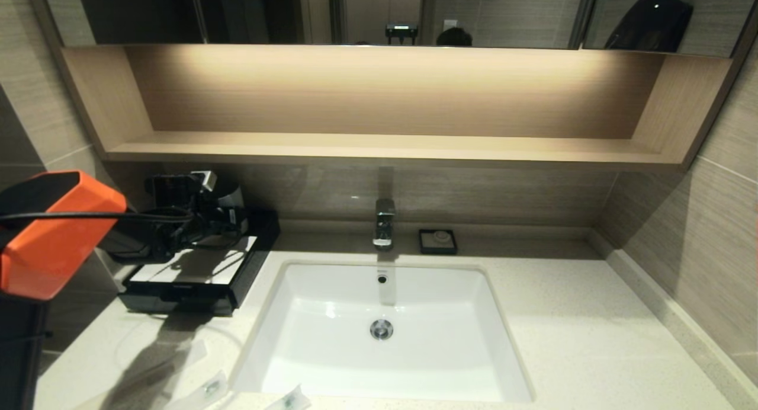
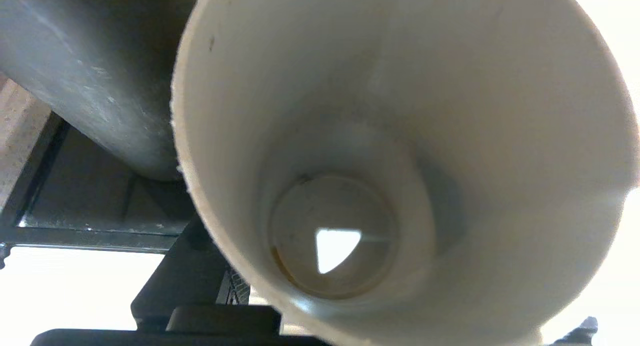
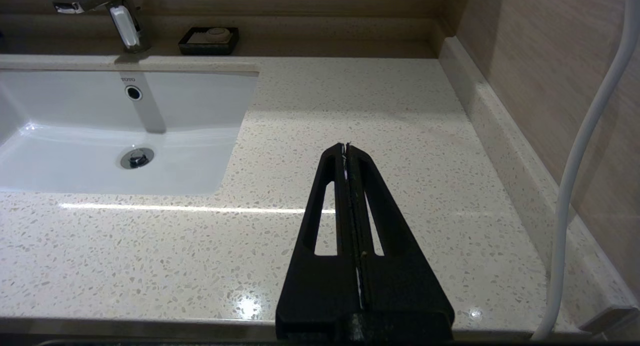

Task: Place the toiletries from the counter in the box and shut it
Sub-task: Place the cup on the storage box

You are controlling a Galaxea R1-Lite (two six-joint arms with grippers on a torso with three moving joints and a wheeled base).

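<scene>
White cup — left gripper close upon it.

A chrome tap stands behind the white basin. A small black soap dish sits beside it, below a wooden shelf and mirror.

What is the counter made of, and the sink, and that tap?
The counter looks like polished stone: cream, finely speckled, with glints. The sink looks like glazed white ceramic, smooth and shiny. The tap looks like brushed or chromed metal, silvery and reflective.
</scene>
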